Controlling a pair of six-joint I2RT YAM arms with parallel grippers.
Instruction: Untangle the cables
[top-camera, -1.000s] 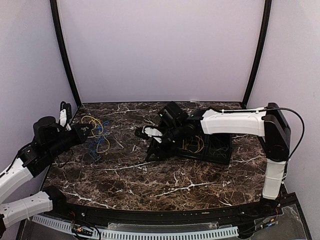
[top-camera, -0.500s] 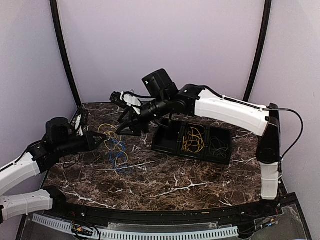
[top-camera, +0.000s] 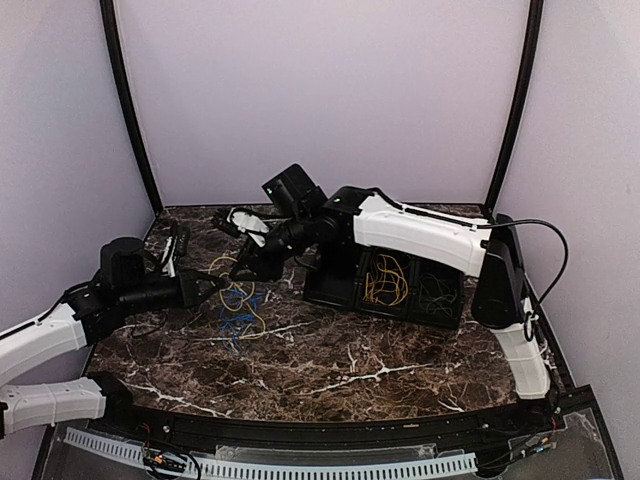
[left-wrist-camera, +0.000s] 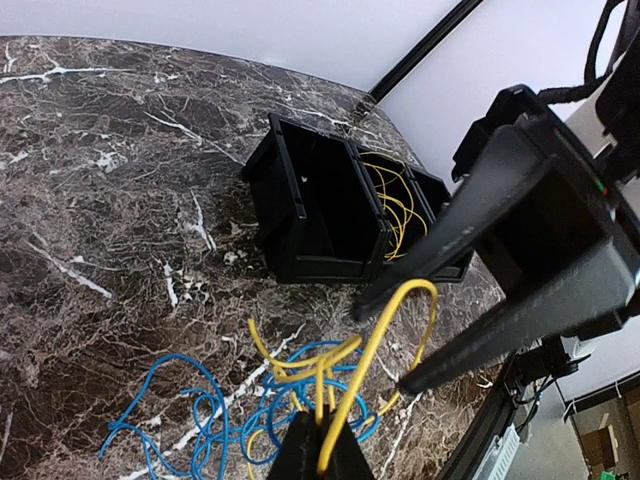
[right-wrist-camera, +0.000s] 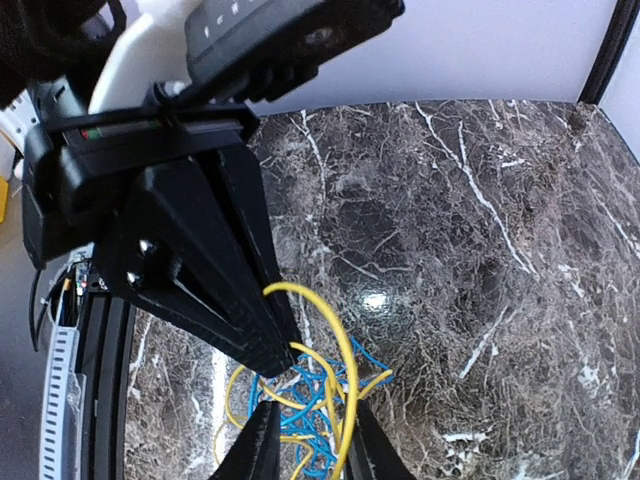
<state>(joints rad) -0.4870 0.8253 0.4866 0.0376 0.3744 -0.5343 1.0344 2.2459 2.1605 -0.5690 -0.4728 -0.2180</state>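
A tangle of blue cable and yellow cable lies on the marble left of centre. My left gripper reaches in from the left, shut on a yellow cable and lifting a loop of it off the blue cable. The left gripper pinches that loop at its base. My right gripper comes in from the right, and its jaws stand apart on either side of the raised loop. In the right wrist view, the yellow cable runs between the fingers of my right gripper, close to the right one.
A black tray with three compartments stands right of centre. It holds yellow cables in the middle and dark cables at the right. The tray is to the right of the tangle. Black frame posts rise at the back corners.
The right arm swung from the tray leftward, rising over the tangle, its jaws narrowing. The left gripper slid right, dragging the cables toward the centre.
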